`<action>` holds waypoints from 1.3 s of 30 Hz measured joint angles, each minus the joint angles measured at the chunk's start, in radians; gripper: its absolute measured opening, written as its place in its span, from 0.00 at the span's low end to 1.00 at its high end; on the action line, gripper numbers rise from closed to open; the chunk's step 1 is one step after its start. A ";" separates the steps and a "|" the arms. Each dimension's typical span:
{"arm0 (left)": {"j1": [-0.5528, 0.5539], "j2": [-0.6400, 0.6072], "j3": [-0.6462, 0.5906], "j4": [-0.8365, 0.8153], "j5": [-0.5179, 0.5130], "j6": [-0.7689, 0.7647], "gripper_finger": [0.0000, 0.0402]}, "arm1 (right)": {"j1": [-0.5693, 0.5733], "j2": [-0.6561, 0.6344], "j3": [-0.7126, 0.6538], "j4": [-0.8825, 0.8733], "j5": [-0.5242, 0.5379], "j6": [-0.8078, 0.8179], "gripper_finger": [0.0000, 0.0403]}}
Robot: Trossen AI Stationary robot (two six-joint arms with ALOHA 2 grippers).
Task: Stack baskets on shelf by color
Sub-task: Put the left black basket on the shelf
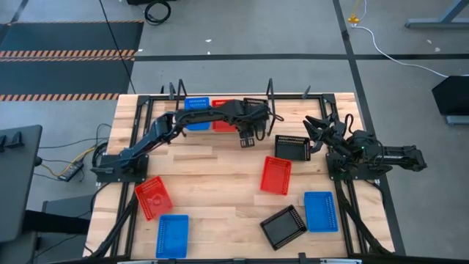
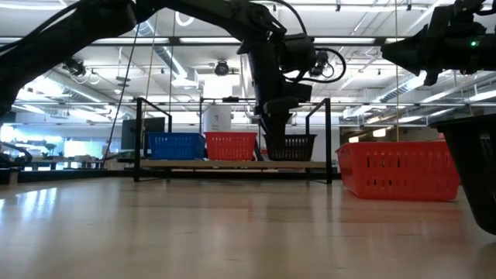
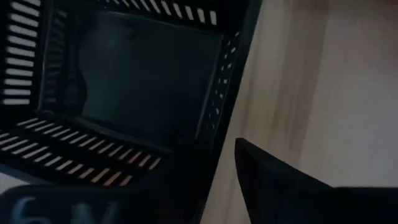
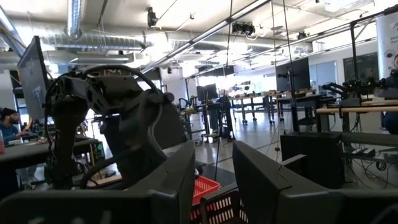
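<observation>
The shelf [image 2: 194,164] stands at the table's far edge. On it, side by side, rest a blue basket [image 1: 196,110], a red basket [image 1: 222,111] and a black basket [image 1: 255,105]. My left gripper [image 2: 275,128] is open at the black basket's [image 3: 143,81] near left corner. One finger [image 3: 280,186] stands outside its wall with wood showing between; the other finger is hidden. My right gripper [image 4: 211,180] is open and empty, raised at the table's right [image 1: 315,126].
Loose baskets lie flat on the table: black [image 1: 292,147] and red [image 1: 276,174] right of centre, blue [image 1: 320,210] and black [image 1: 283,226] near right, red [image 1: 152,196] and blue [image 1: 172,235] near left. Black wire uprights [image 2: 139,139] flank the shelf.
</observation>
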 joint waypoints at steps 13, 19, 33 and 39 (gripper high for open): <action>-0.022 0.000 0.000 0.052 -0.005 -0.025 0.29 | 0.000 0.000 0.000 0.000 0.000 0.001 0.28; -0.020 0.000 0.000 0.060 -0.051 -0.027 0.29 | 0.000 0.000 0.000 0.000 0.000 0.001 0.28; -0.012 0.000 0.001 0.100 -0.056 -0.054 0.29 | 0.000 0.000 0.000 0.000 0.000 0.000 0.28; -0.012 0.000 0.001 0.123 -0.077 -0.079 0.29 | 0.000 0.000 0.000 0.000 0.000 0.001 0.28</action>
